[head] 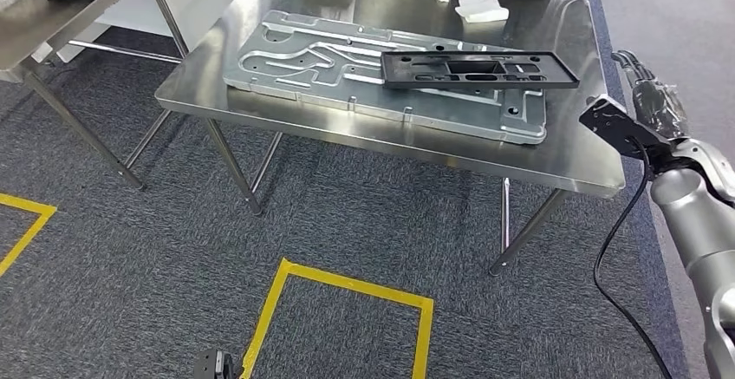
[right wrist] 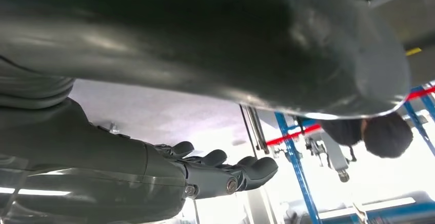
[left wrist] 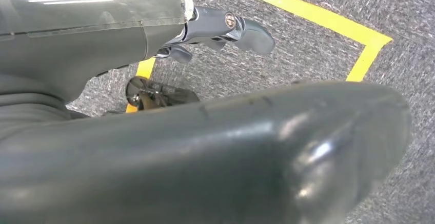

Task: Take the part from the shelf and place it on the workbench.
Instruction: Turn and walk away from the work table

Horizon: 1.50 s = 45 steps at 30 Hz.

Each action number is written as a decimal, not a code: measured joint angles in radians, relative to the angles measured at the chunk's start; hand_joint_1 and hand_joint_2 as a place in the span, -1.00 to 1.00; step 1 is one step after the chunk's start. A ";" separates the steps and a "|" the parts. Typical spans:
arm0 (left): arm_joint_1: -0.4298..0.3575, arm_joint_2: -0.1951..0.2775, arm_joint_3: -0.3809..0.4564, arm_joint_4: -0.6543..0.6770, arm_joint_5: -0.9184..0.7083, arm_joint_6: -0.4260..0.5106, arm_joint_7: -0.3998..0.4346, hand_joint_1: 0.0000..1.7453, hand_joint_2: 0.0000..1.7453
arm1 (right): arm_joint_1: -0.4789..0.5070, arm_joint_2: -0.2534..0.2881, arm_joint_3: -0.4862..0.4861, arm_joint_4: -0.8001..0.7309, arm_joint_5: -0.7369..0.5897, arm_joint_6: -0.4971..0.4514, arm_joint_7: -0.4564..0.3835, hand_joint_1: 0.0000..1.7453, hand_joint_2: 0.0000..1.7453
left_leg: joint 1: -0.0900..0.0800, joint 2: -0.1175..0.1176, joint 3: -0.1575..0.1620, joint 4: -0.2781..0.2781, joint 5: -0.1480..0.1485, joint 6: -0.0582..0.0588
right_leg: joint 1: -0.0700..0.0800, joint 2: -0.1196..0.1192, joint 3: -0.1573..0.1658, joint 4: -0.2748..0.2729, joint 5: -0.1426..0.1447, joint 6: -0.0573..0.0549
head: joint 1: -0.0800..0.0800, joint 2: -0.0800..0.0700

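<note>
A flat black frame-shaped part [head: 479, 69] lies on a large silver machined plate [head: 329, 58] on the steel workbench [head: 572, 166]. My right hand [head: 646, 93] is raised just past the workbench's right edge, apart from the black part. In the right wrist view its fingers [right wrist: 225, 170] are stretched out with nothing between them. My left hand [left wrist: 220, 29] hangs over the grey carpet, fingers apart and holding nothing.
White cloths [head: 482, 9] lie at the workbench's far side. A second steel table [head: 35, 23] stands at the far left. Yellow tape [head: 347, 279] marks a square on the carpet in front. A person's head [right wrist: 382, 131] and a blue frame [right wrist: 295, 167] appear beyond my right hand.
</note>
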<state>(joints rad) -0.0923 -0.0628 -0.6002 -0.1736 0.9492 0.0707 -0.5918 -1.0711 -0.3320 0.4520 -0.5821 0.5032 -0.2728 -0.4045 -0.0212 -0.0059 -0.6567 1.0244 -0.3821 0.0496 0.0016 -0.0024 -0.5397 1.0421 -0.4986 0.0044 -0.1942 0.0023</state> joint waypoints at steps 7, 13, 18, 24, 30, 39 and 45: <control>-0.002 0.003 -0.002 0.000 -0.018 0.003 0.012 -1.00 -1.00 | 0.071 -0.018 -0.001 -0.042 0.003 0.000 -0.004 -1.00 -1.00 | 0.015 -0.001 -0.057 0.156 -0.143 -0.040 | -0.011 -0.010 -0.040 -0.050 0.062 -0.022 | 0.000 0.000; -0.015 0.005 -0.008 0.000 -0.049 0.023 0.033 -1.00 -1.00 | 0.162 -0.015 -0.001 -0.064 0.018 -0.026 -0.011 -1.00 -1.00 | 0.036 0.000 0.060 0.167 -0.103 -0.065 | -0.018 -0.014 -0.139 -0.038 0.134 0.000 | 0.000 0.000; -0.021 0.005 -0.015 0.000 -0.068 0.070 0.048 -1.00 -1.00 | 0.304 0.043 -0.001 -0.038 0.037 -0.056 -0.010 -1.00 -1.00 | 0.030 -0.003 0.175 -0.029 -0.140 -0.030 | -0.016 -0.016 -0.149 -0.048 0.182 0.031 | 0.000 0.000; -0.002 0.004 -0.038 0.000 -0.091 0.129 0.075 -1.00 -1.00 | 0.528 0.141 -0.001 0.123 -0.025 -0.075 0.019 -1.00 -1.00 | 0.023 -0.005 0.094 -0.036 -0.059 0.004 | -0.020 -0.002 -0.212 0.208 -0.044 0.048 | 0.000 0.000; 0.021 0.004 -0.054 0.000 -0.088 0.179 0.106 -1.00 -1.00 | 0.687 0.207 -0.046 0.232 -0.109 -0.087 0.126 -1.00 -1.00 | 0.013 -0.002 0.010 -0.008 -0.009 -0.010 | -0.012 -0.002 0.019 0.026 -0.013 0.022 | 0.000 0.000; 0.051 0.017 -0.060 0.006 -0.089 0.260 0.181 -1.00 -1.00 | 0.848 0.259 -0.169 0.324 -0.202 -0.094 0.239 -1.00 -1.00 | 0.024 0.002 -0.053 0.215 -0.199 -0.059 | -0.011 -0.011 -0.015 -0.057 0.042 -0.024 | 0.000 0.000; 0.049 0.027 -0.076 0.006 -0.097 0.284 0.224 -1.00 -1.00 | 0.923 0.269 -0.270 0.351 -0.295 -0.090 0.265 -1.00 -1.00 | 0.022 0.001 0.172 0.051 -0.141 -0.050 | -0.008 -0.015 -0.113 -0.024 0.103 -0.007 | 0.000 0.000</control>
<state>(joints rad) -0.0435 -0.0359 -0.6763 -0.1679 0.8517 0.3545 -0.3679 -0.1482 -0.0634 0.1824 -0.2309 0.2082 -0.3631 -0.1392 0.0009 -0.0051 -0.4843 1.0757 -0.5227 0.0000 -0.0064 -0.0178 -0.6528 1.0178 -0.3952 -0.0024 -0.1946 0.0024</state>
